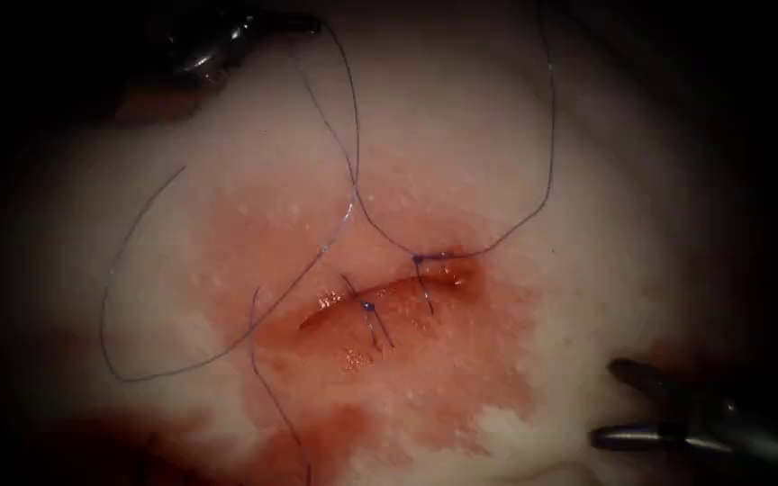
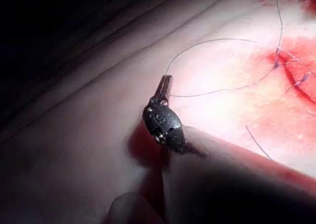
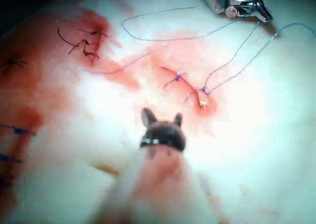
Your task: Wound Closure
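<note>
The tissue (image 1: 461, 117) lies pale under the endoscope, stained with red fluid (image 1: 407, 378) around a short cut (image 1: 389, 292) near the centre of the frame. Two knotted stitches cross the cut: one knot (image 1: 367, 306) toward its left, another knot (image 1: 418, 258) at its upper edge.

The left arm's tool (image 1: 303, 25) sits at the upper left of the endoscope frame, its jaws clenched on the thread (image 1: 353, 153), which runs down from the tool to the upper knot. In the left wrist view the same tool (image 2: 167, 82) pinches the thread (image 2: 222, 39) at its tip.

The right arm's tool (image 1: 610, 400) waits at the lower right, well apart from the cut, jaws spread and grasping nothing; the right wrist view shows this tool (image 3: 163, 118) with parted tips. A loose strand loop (image 1: 110, 297) rests on the left side of the cut.

Which strand carries the needle cannot be told.
</note>
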Controlling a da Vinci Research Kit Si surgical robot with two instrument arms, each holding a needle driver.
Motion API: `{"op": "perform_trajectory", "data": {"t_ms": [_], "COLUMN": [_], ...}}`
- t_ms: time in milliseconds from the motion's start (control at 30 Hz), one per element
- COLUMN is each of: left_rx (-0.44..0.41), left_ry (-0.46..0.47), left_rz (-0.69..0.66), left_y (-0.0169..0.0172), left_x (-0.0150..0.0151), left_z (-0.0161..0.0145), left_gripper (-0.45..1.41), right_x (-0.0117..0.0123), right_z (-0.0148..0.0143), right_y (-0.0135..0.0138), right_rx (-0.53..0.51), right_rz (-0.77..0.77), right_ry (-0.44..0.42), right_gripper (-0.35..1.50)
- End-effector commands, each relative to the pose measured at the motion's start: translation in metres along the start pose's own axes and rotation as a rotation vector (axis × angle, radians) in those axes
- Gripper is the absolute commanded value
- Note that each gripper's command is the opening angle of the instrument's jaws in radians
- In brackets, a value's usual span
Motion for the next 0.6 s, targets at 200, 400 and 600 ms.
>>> {"op": "perform_trajectory", "data": {"t_ms": [200, 400, 600], "left_rx": [-0.005, -0.008, -0.009], "left_ry": [0.005, 0.005, 0.002], "left_rz": [0.004, 0.004, 0.005], "left_y": [-0.0003, -0.0002, -0.0002], "left_x": [-0.0001, -0.0002, -0.0003], "left_z": [0.0004, 0.0003, 0.0003], "left_gripper": [-0.45, -0.45, -0.45], "right_x": [0.0008, 0.0028, 0.0050], "right_z": [0.0050, 0.0073, 0.0082], "right_y": [0.0039, 0.0073, 0.0087], "right_rx": [-0.027, -0.022, -0.011], "right_rz": [0.013, 0.070, 0.089], "right_ry": [0.015, 0.054, 0.086], "right_gripper": [1.38, 1.40, 1.40]}}
